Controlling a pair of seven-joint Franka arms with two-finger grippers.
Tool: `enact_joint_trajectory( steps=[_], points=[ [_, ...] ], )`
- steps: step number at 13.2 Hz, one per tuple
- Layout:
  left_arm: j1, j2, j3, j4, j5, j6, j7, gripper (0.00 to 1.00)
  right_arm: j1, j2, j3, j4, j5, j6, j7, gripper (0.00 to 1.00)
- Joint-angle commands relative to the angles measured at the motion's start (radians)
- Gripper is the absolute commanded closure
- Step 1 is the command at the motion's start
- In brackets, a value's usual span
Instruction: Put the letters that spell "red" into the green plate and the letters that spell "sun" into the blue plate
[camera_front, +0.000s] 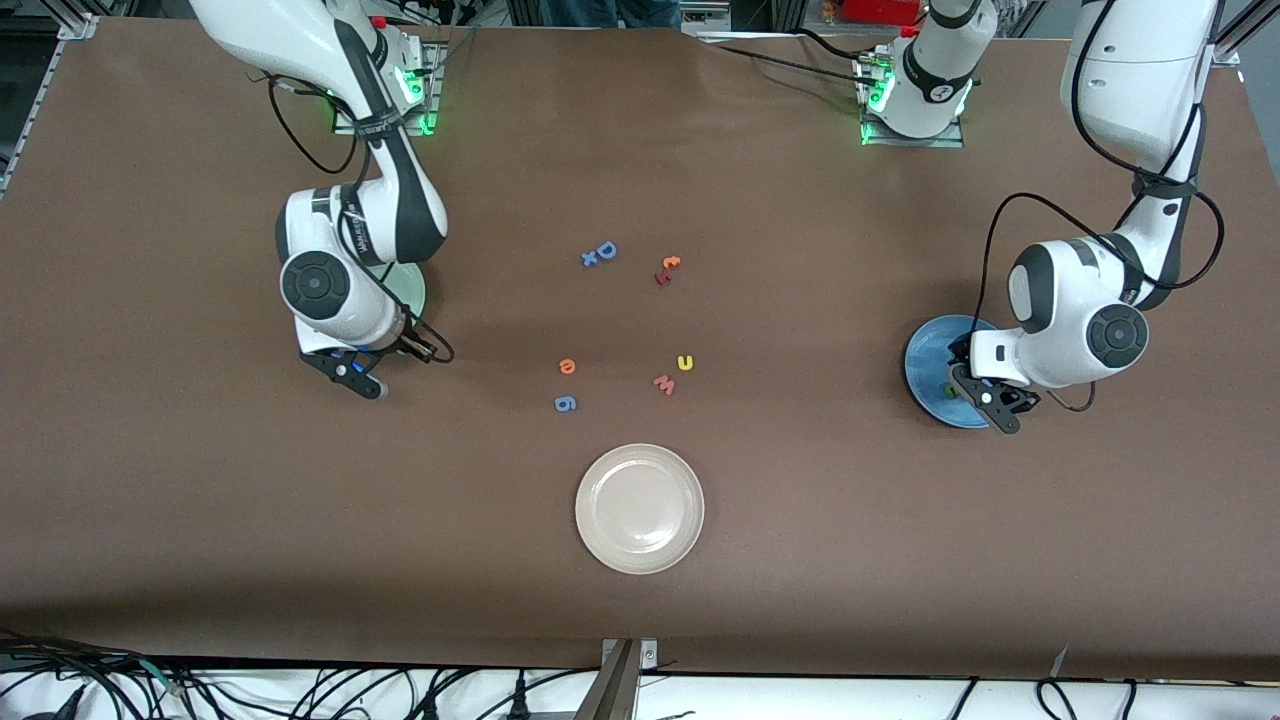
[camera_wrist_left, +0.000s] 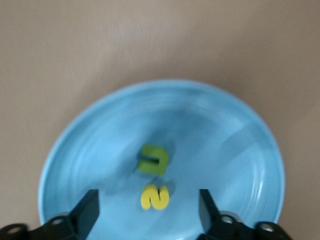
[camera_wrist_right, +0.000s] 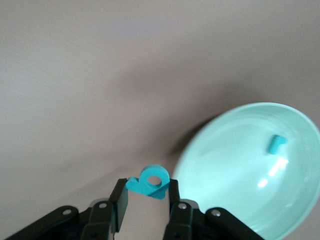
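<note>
The blue plate (camera_wrist_left: 210, 135) (camera_front: 930, 360) lies at the left arm's end of the table. In it lie the olive-green "n" (camera_wrist_left: 154, 159) and the yellow "s" (camera_wrist_left: 155, 197). My left gripper (camera_wrist_left: 148, 210) (camera_front: 985, 400) hangs open just over them, holding nothing. The green plate (camera_wrist_right: 240, 165) (camera_front: 412, 290) holds the teal "r" (camera_wrist_right: 276, 143). My right gripper (camera_wrist_right: 147, 189) (camera_front: 360, 375) is shut on the teal "d" (camera_wrist_right: 152, 177), over the table beside that plate's rim. The orange "e" (camera_front: 567, 367) and the yellow "u" (camera_front: 685, 362) lie mid-table.
A beige-white plate (camera_front: 640, 508) sits nearer the front camera than the loose letters. A pink "w" (camera_front: 663, 384), a blue "g" (camera_front: 565, 403), a blue "D" (camera_front: 604, 251) and an orange-and-red pair (camera_front: 667, 268) lie around the middle.
</note>
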Motion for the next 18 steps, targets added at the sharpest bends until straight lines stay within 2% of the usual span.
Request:
enact_joint_trajectory(
  steps=[1,3,6,7,8,9,11,13,17,18],
  points=[
    [-0.041,-0.06,-0.07,0.014,-0.027,-0.014,-0.065,0.0,0.013,-0.035,-0.029,-0.111,-0.004,-0.01,-0.074,0.81],
    [-0.111,-0.066,-0.097,0.015,-0.027,-0.014,-0.252,0.0,0.013,-0.042,-0.037,-0.11,-0.006,-0.093,-0.085,0.81],
    [-0.205,-0.054,-0.141,0.038,-0.025,-0.012,-0.571,0.0,0.013,-0.041,-0.051,-0.11,-0.006,-0.106,-0.113,0.8],
    [-0.234,-0.042,-0.153,0.045,-0.025,-0.012,-0.691,0.01,0.012,-0.039,-0.051,-0.11,-0.004,-0.109,-0.114,0.67],
    [-0.257,-0.029,-0.167,0.064,-0.025,-0.012,-0.824,0.02,0.012,-0.036,-0.052,-0.11,-0.004,-0.119,-0.113,0.32],
    [-0.275,-0.017,-0.187,0.084,-0.025,-0.012,-0.97,0.03,0.01,-0.036,-0.054,-0.108,-0.004,-0.12,-0.113,0.23],
    [-0.303,0.001,-0.213,0.104,-0.022,-0.012,-1.228,0.06,0.01,-0.038,-0.055,-0.099,-0.004,-0.121,-0.113,0.17],
    [-0.341,0.014,-0.216,0.132,-0.024,-0.011,-1.389,0.06,0.012,-0.049,-0.057,-0.087,-0.003,-0.121,-0.111,0.14],
    [-0.415,0.061,-0.216,0.213,-0.013,-0.011,-1.616,0.06,0.032,-0.064,-0.037,0.034,0.01,-0.202,-0.099,0.16],
    [-0.43,0.075,-0.215,0.236,-0.011,-0.011,-1.647,0.06,0.035,-0.064,-0.017,0.045,0.011,-0.195,-0.099,0.2]
  ],
)
